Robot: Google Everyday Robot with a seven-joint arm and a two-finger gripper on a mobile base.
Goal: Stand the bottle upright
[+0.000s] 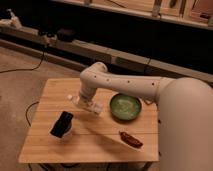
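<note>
The bottle (91,106) is a small whitish plastic thing held on its side above the wooden table (50,90), left of the middle, with its pale cap end (70,97) pointing left. My gripper (85,100) comes down from the white arm (130,86) right onto the bottle's middle and hides part of it. It holds the bottle.
A green bowl (125,106) sits just right of the bottle. A black rectangular object (61,124) lies near the front left, and a dark brown oblong object (131,139) near the front right. Cables (25,67) run over the floor at the left; a long low bench (100,47) stands behind.
</note>
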